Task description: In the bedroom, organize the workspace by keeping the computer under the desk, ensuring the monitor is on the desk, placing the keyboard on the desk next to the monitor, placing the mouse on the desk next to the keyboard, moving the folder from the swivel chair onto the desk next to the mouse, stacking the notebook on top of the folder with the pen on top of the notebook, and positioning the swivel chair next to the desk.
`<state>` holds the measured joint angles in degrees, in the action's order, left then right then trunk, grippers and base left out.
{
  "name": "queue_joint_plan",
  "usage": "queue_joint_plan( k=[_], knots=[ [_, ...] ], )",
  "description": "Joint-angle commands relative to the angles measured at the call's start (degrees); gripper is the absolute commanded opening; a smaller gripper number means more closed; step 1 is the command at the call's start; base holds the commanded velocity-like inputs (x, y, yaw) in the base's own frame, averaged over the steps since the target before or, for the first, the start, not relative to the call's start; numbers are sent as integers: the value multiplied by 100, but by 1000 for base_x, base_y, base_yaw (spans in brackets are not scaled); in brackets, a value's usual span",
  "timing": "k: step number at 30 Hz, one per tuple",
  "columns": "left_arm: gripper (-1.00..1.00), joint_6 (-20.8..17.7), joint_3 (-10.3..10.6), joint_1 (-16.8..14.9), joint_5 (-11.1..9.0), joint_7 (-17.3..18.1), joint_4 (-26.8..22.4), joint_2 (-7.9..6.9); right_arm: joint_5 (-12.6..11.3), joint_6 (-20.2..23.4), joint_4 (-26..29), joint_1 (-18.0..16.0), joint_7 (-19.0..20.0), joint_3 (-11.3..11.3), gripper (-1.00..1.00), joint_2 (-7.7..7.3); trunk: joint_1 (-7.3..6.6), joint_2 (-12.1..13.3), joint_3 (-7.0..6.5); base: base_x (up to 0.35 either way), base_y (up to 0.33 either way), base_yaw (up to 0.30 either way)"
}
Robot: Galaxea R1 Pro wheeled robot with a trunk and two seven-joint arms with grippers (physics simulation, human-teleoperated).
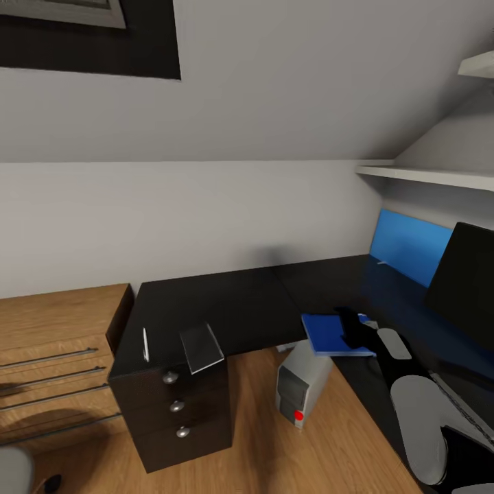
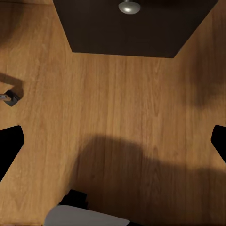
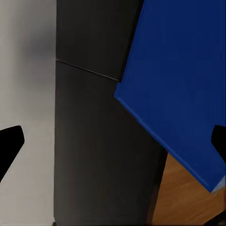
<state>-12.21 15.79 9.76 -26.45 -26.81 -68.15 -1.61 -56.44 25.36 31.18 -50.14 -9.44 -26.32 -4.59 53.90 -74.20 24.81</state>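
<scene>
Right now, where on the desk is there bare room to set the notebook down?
The widest bare patch on the desk lies between the notebook at the drawer end and the folder. It is crowded by the monitor, where the right claw hangs over the folder.

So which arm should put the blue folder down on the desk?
The right one, probably. Its fingers are already at the flat bright-blue folder, over the edge of the glossy black desk. The left gripper looks at the wood floor.
</scene>
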Motion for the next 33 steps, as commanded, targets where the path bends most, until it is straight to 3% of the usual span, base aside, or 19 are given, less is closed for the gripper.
queue_joint_plan(
  k=[1, 5, 8, 11, 15, 21, 33],
  knots=[
    [100, -18, 17, -1, -36, -44, -14, -6, -60, 22, 14, -2, -49, -12, 100, 2, -1, -4, 5, -137, -119, 0],
    [100, -18, 20, -1, -37, -44, -14, -6, -35, 22, 45, -3, -32, 97, 100, 13, -1, -4, 5, -54, -47, 0],
    [100, -18, 20, -1, -36, -44, -14, -6, 29, 22, 214, -2, -29, 535, 100, 23, -1, -4, 5, -12, -11, 0],
    [100, -18, 24, -1, -36, -44, -14, -6, 69, 28, 529, -3, -55, 1250, 100, 22, -1, -4, 5, -3, -3, 0],
    [100, -18, 26, -1, -36, -44, -14, -6, 78, 34, 614, -4, -40, 1649, 100, 20, -1, -4, 5, 0, 0, 0],
    [100, -18, 26, -1, -36, -43, -13, -6, 72, 56, 633, 3, 39, 1883, 100, 16, -1, -4, 5, 0, 0, 0],
    [100, -18, 21, -1, -36, -48, -14, -6, 61, 78, 630, 42, 179, 1924, 100, 18, -1, -4, 5, 0, 0, 0]
  ],
)
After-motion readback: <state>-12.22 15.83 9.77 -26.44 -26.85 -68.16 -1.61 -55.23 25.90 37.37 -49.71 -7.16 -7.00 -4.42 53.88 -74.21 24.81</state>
